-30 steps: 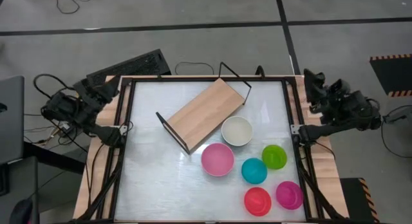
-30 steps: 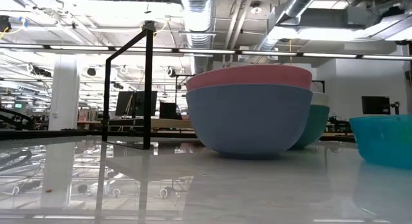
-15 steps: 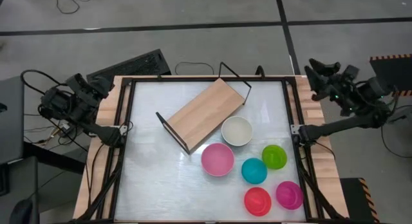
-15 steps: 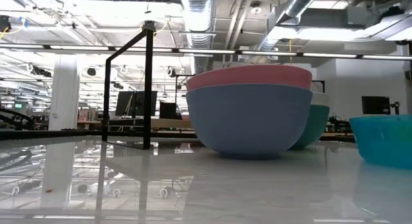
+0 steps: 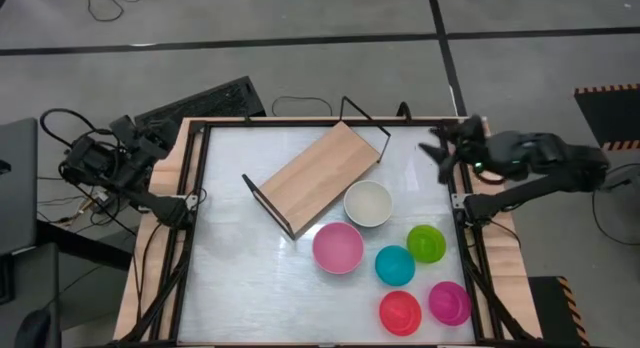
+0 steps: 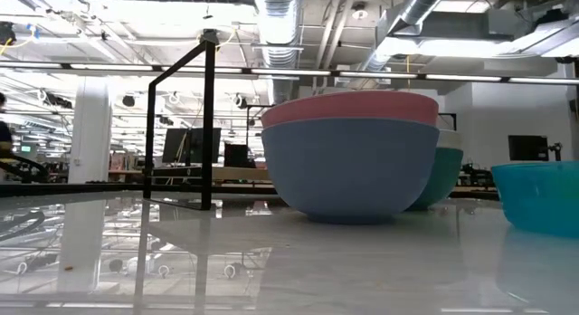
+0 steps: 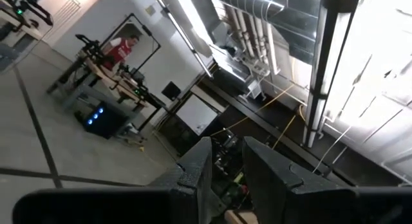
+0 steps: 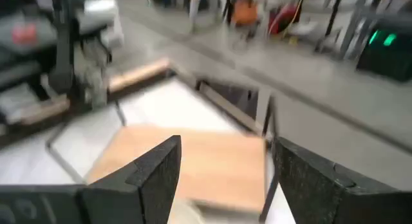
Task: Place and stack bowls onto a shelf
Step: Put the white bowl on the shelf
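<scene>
Spread wide and empty, the right gripper (image 5: 440, 152) over the table's (image 5: 240, 278) right edge, with the wooden shelf (image 5: 315, 176) ahead of its fingers (image 8: 158, 172) and well apart. Just beside the shelf, white bowl (image 5: 368, 203) and pink bowl (image 5: 338, 247); nearer the front, teal, green, red, magenta bowls. Slightly open and empty, left gripper (image 5: 152, 143), off the table's left side.

We look straight down on the whole table (image 5: 250, 268); low down, we're level and close against the pink bowl (image 6: 349, 108), shared with overhead.
</scene>
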